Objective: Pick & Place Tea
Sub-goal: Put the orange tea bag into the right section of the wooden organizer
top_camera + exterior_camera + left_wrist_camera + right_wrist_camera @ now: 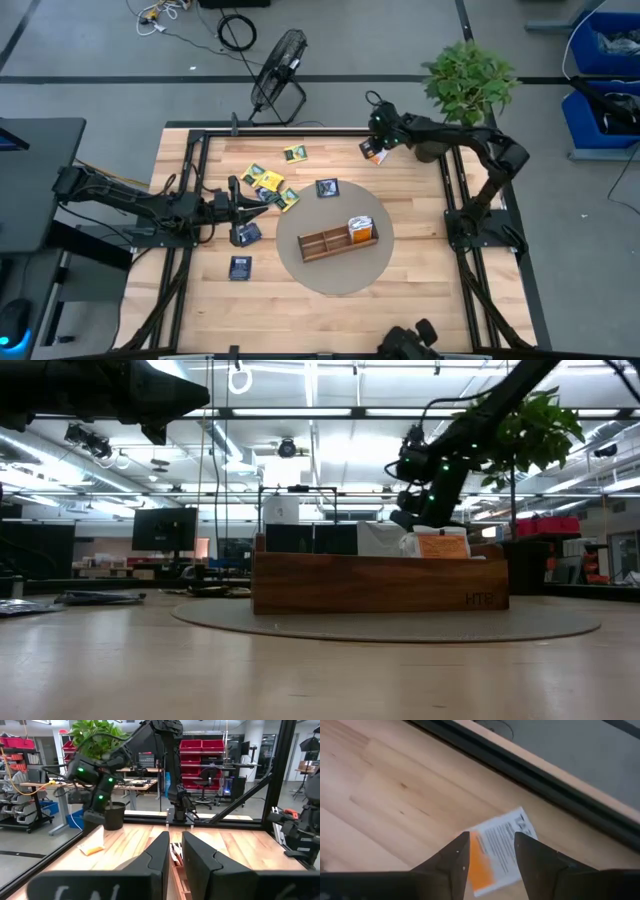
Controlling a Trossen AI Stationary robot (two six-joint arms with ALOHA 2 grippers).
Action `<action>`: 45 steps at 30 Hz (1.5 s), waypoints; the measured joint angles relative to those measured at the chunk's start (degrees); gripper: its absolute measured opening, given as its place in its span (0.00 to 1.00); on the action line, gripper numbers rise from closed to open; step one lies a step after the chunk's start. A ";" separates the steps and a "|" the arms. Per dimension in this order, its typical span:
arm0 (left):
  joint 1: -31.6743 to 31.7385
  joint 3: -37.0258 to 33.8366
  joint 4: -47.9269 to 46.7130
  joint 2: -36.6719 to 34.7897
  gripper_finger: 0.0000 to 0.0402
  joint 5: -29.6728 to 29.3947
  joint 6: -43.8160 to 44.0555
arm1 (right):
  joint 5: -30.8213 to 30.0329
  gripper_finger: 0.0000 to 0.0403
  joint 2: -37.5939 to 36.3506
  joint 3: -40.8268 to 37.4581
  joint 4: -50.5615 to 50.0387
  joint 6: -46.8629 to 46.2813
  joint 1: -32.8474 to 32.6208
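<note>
Small flat square tea sachets lie scattered on the wooden tabletop. An orange-and-white sachet (495, 851) lies flat near the table's far edge (printed side up, tilted against the wood grain). A cluster of yellow-and-dark-green sachets (268, 185) overlaps left of centre, and another yellow-and-green sachet (295, 154) lies apart, farther back. One dark sachet (327, 187) lies near the cluster, a second dark sachet (248, 233) further forward, a third dark sachet (240, 267) nearest the front. Orange-and-white sachets (360, 226) stand upright in the tray's right-hand compartment.
</note>
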State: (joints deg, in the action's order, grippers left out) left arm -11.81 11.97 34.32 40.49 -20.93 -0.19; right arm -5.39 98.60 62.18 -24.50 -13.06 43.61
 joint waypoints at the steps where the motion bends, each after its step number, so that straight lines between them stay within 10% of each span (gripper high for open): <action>1: 0.00 0.00 -0.18 0.00 0.13 0.01 0.01 | -0.10 0.41 1.25 1.71 -1.35 0.06 -0.04; 13: 0.00 0.00 -1.24 0.00 0.13 1.48 2.27 | -0.37 0.41 11.20 13.14 -12.60 3.65 2.07; 45: -0.02 0.00 -1.17 0.00 0.13 1.49 2.56 | 6.51 0.36 12.68 12.94 -19.97 6.02 6.23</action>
State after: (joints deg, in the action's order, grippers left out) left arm -11.84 11.97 33.15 40.49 -19.44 2.37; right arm 1.11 111.28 75.12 -44.47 -7.04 49.84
